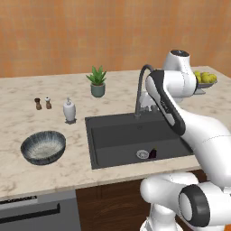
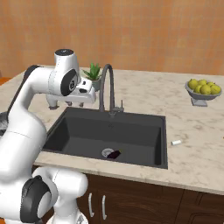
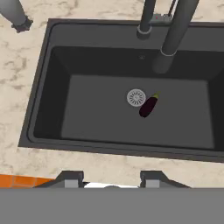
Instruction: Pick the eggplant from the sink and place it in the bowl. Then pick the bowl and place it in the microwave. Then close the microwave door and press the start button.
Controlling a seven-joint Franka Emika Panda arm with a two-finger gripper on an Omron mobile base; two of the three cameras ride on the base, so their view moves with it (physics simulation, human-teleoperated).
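The eggplant (image 3: 148,106) is seen lying on the floor of the black sink (image 3: 43,100), just beside the round silver drain (image 3: 136,97) and touching or nearly touching its rim, greenish end pointed toward the tap side. From the left base view the eggplant (image 1: 153,153) is found at the near right of the basin (image 1: 97,144), and from the right base view it (image 2: 114,154) is placed at the near middle of the sink (image 2: 159,144). The gripper (image 3: 113,178) is held high above the sink's near edge, over the marble counter (image 3: 109,168); its fingertips (image 3: 72,179) are set apart with nothing between them, so it is read as unclenched and empty. The dark gooseneck tap (image 2: 107,87) is seen arching over the back of the basin. The bowl (image 1: 43,147) is parked on the counter well to the left of the sink, upright and empty, its speckled inside showing. Behind it, a white soap dispenser (image 1: 69,110), two small shakers (image 1: 43,103) and a potted plant (image 1: 97,81) are lined along the counter. A footed dish of yellow fruit (image 2: 202,91) is spotted far right, and a small white object (image 2: 176,142) is left just right of the sink.
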